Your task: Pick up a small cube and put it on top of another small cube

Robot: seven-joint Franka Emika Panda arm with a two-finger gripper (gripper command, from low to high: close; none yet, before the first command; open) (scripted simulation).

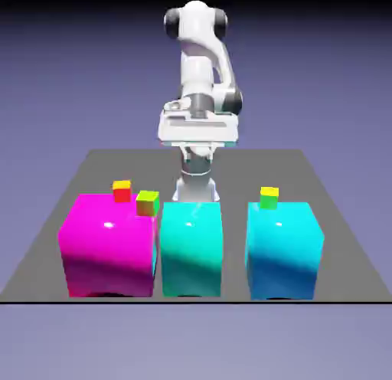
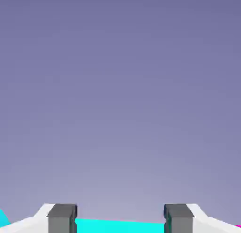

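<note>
No tiny magenta-purple cube shows in either view; it is hidden or out of frame. My gripper (image 1: 197,132) hangs above and behind the row of big blocks, over the table's far part. In the hand view the gripper (image 2: 120,218) is open: the two grey fingertips (image 2: 62,217) stand wide apart with nothing between them. That view holds mostly plain backdrop, with a thin strip of the middle cyan block (image 2: 120,226) along the bottom edge.
A large magenta block (image 1: 107,252), a middle cyan block (image 1: 191,248) and a right cyan block (image 1: 283,248) stand in a row near the table's front. A red yellow-topped cube (image 1: 122,191) and a green one (image 1: 148,203) sit on the magenta block; another green one (image 1: 269,197) tops the right cyan block.
</note>
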